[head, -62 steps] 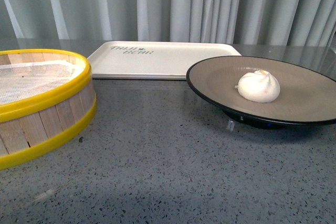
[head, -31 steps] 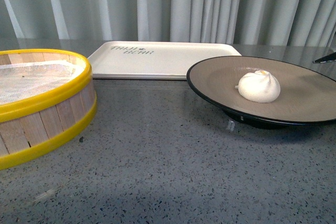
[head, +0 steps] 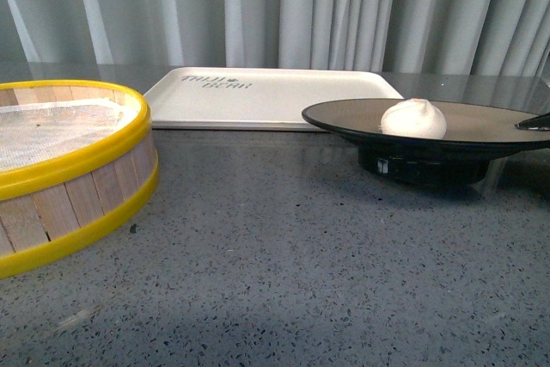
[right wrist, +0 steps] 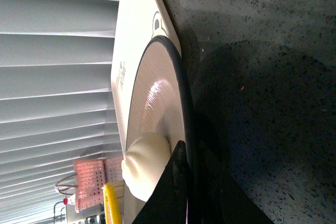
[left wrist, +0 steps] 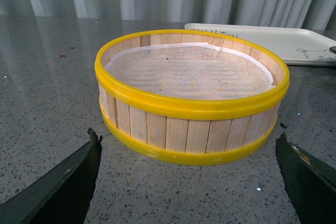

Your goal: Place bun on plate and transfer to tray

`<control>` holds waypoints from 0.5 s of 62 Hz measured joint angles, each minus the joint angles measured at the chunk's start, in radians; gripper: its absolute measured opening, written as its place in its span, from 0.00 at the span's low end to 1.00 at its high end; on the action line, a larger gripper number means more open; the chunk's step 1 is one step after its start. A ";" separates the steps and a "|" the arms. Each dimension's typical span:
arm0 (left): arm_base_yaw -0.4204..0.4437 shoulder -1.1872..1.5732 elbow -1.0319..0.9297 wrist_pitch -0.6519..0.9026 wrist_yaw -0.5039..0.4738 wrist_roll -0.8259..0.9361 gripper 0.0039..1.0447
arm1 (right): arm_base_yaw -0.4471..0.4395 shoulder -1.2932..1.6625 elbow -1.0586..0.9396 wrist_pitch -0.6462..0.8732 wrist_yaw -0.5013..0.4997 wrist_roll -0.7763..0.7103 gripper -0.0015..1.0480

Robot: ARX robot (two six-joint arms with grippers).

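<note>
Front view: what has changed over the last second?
The right gripper has come in and its jaws have closed on the rim of the plate; the plate has risen and now shows nearly edge-on, carrying the bun with it. The tray and the steamer basket have not moved.

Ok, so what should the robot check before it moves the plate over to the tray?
1. Bun sits on the plate: ok.
2. Right end effector grips the plate's rim, one finger on each side: ok.
3. Plate held level, so the bun won't roll: no; the front view shows it edge-on and tipped, near side up.
4. Plate's foot lifted off the table: cannot tell.
5. Tray has room: ok; the part in view is bare.
6. Left end effector out of the way: ok; it is open, by the basket.
</note>
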 joint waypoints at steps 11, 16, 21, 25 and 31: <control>0.000 0.000 0.000 0.000 0.000 0.000 0.94 | 0.000 -0.029 0.009 -0.010 -0.022 -0.028 0.02; 0.000 0.000 0.000 0.000 0.000 0.000 0.94 | -0.001 -0.043 0.031 -0.013 -0.040 -0.040 0.02; 0.000 0.000 0.000 0.000 0.000 0.000 0.94 | -0.005 -0.050 0.062 -0.011 -0.050 -0.052 0.02; 0.000 0.000 0.000 0.000 0.000 0.000 0.94 | -0.013 -0.049 0.094 -0.011 -0.055 -0.060 0.02; 0.000 0.000 0.000 0.000 0.000 0.000 0.94 | -0.035 -0.019 0.167 -0.006 -0.056 -0.067 0.02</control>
